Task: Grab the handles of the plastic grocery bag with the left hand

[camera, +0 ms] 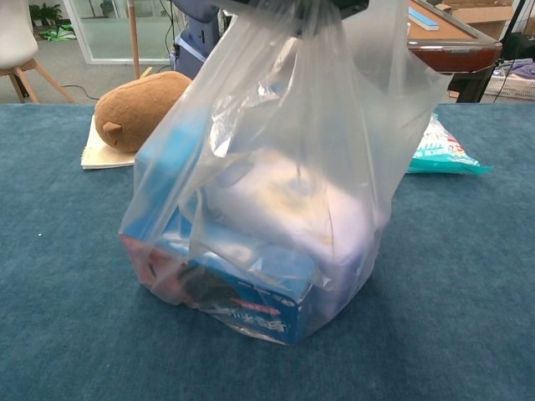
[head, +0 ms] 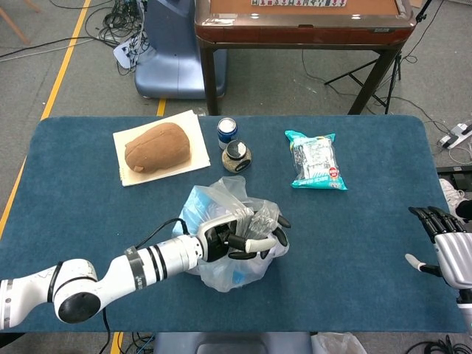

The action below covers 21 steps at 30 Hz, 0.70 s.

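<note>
The desk [head: 88, 214], covered in blue cloth, carries the plastic grocery bag [head: 221, 254] directly beneath the left robot hand [head: 247, 236], its base on the cloth (boxes show through the film). Beyond that robot hand stand a small can [head: 227, 133] and a jar [head: 237, 156], just beside each other. Beyond and left, a brown plush [head: 156, 147] lies on a pale sheet [head: 188, 164]. Beyond and right lies a teal snack packet [head: 315, 160].
</note>
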Available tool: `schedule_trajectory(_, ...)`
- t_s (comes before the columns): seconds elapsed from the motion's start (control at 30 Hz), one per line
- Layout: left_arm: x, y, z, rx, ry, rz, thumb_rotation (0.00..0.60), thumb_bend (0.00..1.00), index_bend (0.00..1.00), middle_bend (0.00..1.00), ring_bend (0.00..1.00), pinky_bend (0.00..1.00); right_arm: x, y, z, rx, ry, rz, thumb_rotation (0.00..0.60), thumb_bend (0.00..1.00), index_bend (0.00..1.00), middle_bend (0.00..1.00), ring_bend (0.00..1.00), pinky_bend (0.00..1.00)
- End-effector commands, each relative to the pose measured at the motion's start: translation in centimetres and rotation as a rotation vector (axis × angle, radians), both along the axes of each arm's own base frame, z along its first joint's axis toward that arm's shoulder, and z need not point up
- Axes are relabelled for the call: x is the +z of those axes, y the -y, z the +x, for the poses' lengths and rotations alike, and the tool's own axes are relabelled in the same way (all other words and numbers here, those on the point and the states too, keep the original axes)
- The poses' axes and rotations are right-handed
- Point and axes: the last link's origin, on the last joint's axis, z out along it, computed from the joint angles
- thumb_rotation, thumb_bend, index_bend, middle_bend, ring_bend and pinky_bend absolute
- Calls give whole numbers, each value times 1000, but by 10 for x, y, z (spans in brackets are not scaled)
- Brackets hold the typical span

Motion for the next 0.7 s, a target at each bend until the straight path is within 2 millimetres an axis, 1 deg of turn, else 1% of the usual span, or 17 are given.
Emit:
schedule_trajectory(0.03,2,0,3,-9,-3,5,600,298,366,499,660,1000,0,0,0,1,0,1,600,65,151,197,118,212)
schedule_trajectory(0.27,11,-3,6,-13,-17,33,600,309,479,603,763,1000,0,1,0,-1,1,1,600,64,150,197,118,212)
schedule_trajectory(0.33,14,-3,7,-12,-23,37,600,331,519,639,799,1000,0,1,-1,-1,2,2,600,64,151,197,118,212)
schedule_trajectory(0.43,19,-4,8,-8,-23,47,600,364,551,668,824,1000,0,1,-1,-1,3,3,600,64,151,197,118,212)
schedule_trajectory(0.7,43,-6,12,5,9,120,600,440,550,693,848,1000,2,0,0,4,4,-4,600,65,150,197,118,212)
